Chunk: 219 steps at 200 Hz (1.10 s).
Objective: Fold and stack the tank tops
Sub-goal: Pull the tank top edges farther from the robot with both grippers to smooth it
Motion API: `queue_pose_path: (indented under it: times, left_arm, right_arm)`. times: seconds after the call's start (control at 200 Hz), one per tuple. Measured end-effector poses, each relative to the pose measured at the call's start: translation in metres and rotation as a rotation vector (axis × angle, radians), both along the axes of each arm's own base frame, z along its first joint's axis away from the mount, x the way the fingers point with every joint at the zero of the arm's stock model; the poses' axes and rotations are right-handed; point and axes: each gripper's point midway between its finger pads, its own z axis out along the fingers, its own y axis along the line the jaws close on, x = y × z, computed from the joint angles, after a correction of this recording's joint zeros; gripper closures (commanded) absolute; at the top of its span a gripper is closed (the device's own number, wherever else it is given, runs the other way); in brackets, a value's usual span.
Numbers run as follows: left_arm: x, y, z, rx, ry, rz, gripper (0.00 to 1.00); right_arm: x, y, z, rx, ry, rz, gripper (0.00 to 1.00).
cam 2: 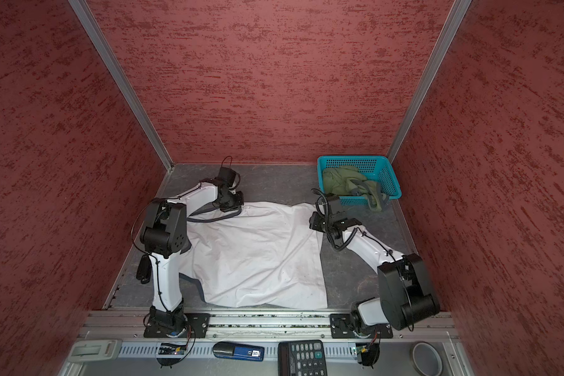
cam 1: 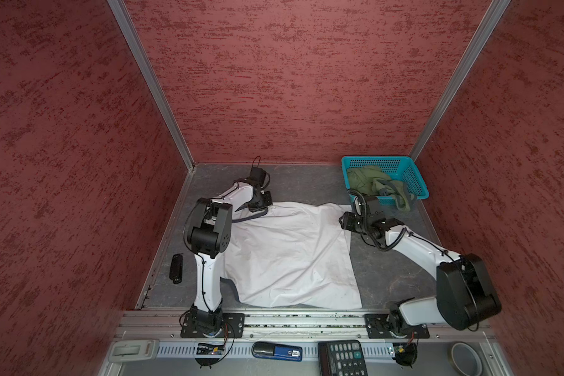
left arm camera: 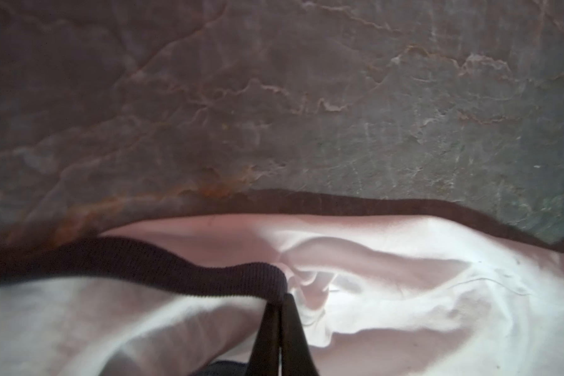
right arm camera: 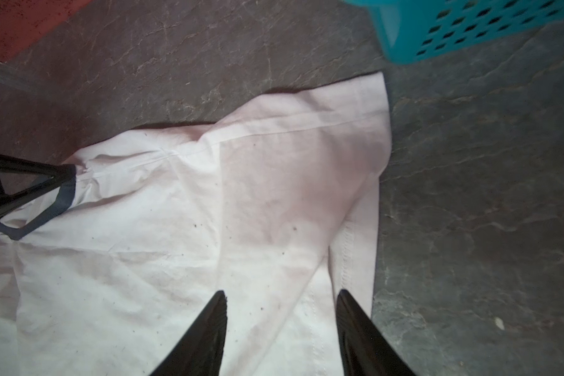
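On table [cam 1: 372,283]: white tank top [cam 1: 290,254], long axis left–right. Its navy trim [left arm camera: 176,263] pinched by left gripper [left arm camera: 282,298] at far edge; right gripper [right arm camera: 281,293] agape over hem [right arm camera: 349,254], probably not touching.

1. My white tank top [cam 1: 290,254] was matt cloth, creased and speckled; its navy trim [left arm camera: 176,263] was ribbed.
2. The olive tank top [cam 1: 368,184] was soft, crumpled cloth.
3. The teal basket [right arm camera: 469,29] was smooth, perforated plastic.
4. The tabletop [left arm camera: 339,114] looked rough, matt and slate-like.
5. The red wall [cam 1: 290,81] was coarse-textured; the rail [cam 1: 306,315] was brushed metal.
6. The fingers [right arm camera: 205,338] of my right gripper [right arm camera: 280,294] were matt black plastic.
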Motion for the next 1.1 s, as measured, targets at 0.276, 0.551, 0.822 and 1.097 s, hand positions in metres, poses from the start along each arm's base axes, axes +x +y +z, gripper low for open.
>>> queue_pose_path:
  times: [0.276,0.551,0.822,1.097]
  left_arm:
    - [-0.004,0.032,0.034,-0.104,-0.107,0.098,1.0]
    - [-0.013,0.036,0.05,-0.168,-0.159,0.106,1.0]
    - [-0.024,0.054,0.053,-0.189,-0.16,0.148,1.0]
    - [-0.027,0.058,0.048,-0.192,-0.15,0.158,1.0]
  right_arm:
    - [0.023,-0.018,-0.032,0.025,0.065,-0.086,0.47]
    - [0.038,-0.026,-0.038,0.051,0.054,-0.119,0.45]
    - [0.06,-0.017,-0.048,0.094,0.049,-0.098,0.5]
    - [0.095,-0.01,-0.049,0.101,0.02,-0.094,0.51]
